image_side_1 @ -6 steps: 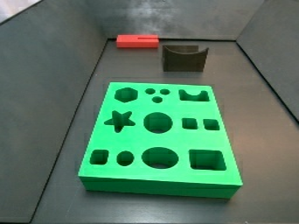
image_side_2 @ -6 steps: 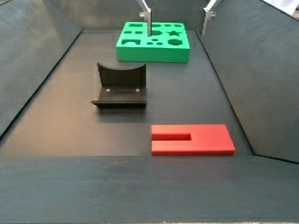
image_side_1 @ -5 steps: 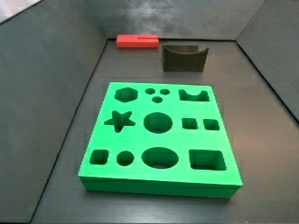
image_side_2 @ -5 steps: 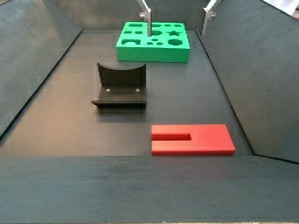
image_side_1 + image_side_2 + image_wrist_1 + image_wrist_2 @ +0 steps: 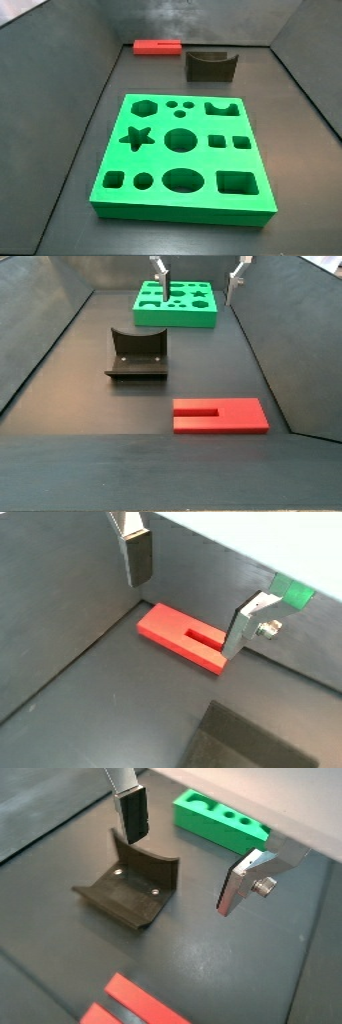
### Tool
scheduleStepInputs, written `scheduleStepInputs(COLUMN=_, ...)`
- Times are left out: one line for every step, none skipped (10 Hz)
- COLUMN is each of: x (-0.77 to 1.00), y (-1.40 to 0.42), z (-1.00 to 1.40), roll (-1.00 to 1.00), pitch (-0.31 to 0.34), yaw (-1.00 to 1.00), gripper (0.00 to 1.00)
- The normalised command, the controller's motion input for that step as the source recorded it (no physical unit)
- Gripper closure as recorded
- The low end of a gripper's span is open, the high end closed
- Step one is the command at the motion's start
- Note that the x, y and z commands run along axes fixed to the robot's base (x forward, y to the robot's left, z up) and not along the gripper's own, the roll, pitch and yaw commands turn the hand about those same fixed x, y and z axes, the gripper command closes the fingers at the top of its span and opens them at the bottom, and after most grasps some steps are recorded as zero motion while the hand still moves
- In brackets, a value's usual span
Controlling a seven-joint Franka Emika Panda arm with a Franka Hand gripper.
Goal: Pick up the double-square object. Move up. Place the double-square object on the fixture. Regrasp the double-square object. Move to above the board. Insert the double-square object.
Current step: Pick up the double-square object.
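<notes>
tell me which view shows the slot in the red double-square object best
A side view: the double-square object lies near and whole, slot plain. A wrist view shows it beneath the open gripper; elsewhere it is small or cropped.

A side view looks down from close behind the green board [image 5: 185, 152], with the dark fixture [image 5: 210, 65] and red block [image 5: 158, 46] far off; a side view faces back the opposite way, the red block [image 5: 221, 414] nearest, the fixture [image 5: 136, 354] midway and the board [image 5: 175, 303] at the far end. Both wrist views look steeply down past the gripper [image 5: 191, 590], which hangs open above the floor: one frames the red block between the fingers, the other, past the gripper [image 5: 185, 857], takes in the fixture [image 5: 130, 890], a board corner [image 5: 221, 823] and an edge of the block [image 5: 138, 1004].
</notes>
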Motion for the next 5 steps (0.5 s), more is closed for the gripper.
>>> scheduleStepInputs(x=0.01, y=0.07, z=-0.14, roll=0.0, pitch=0.049, yaw=-0.94, gripper=0.0)
scheduleStepInputs(x=0.0, y=0.08, z=-0.16, roll=0.0, pitch=0.059, yaw=-0.93, gripper=0.0)
scheduleStepInputs(x=0.0, y=0.07, z=-0.18, roll=0.0, pitch=0.061, yaw=-0.94, gripper=0.0)
scheduleStepInputs(x=0.0, y=0.09, z=-0.18, roll=0.0, pitch=0.061, yaw=-0.92, gripper=0.0)
scheduleStepInputs(x=0.0, y=0.15, z=-0.16, roll=0.0, pitch=0.061, yaw=-0.86, gripper=0.0)
